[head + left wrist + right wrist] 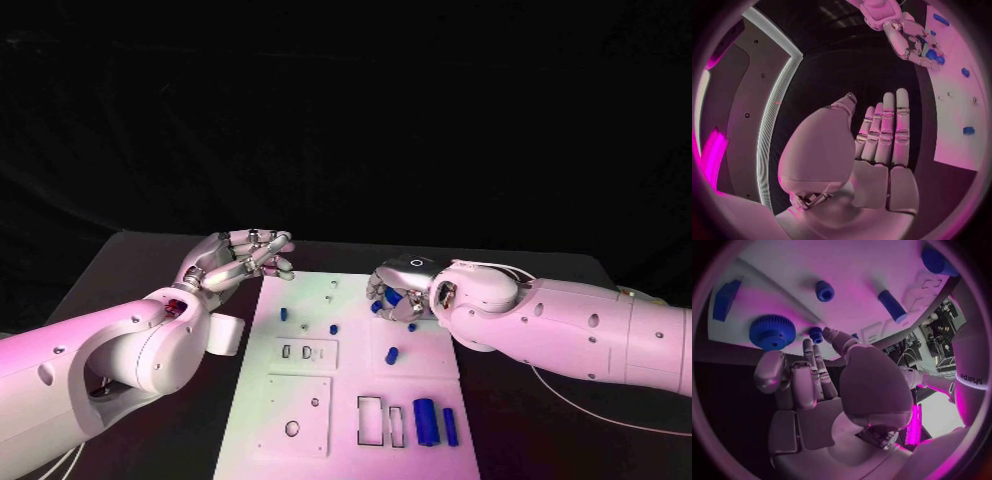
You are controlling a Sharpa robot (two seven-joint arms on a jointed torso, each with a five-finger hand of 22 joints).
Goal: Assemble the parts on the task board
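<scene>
left robot hand [245, 255] hovered past the task board [296, 400] at its 10 o'clock, fingers apart, holding nothing | right robot hand [401, 292] bent over blue parts [391, 354] at 1 o'clock, grasp unclear | risk: fingertips could knock the gear [772, 331] loose

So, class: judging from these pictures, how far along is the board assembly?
Early stage, it seems. Done: nothing clearly assembled; several blue parts, such as the blue cylinder, lie loose on the task board. In hand: the right hand is down at the blue gear; whether it grips is unclear. The left hand holds nothing. Left: seating the parts.
</scene>
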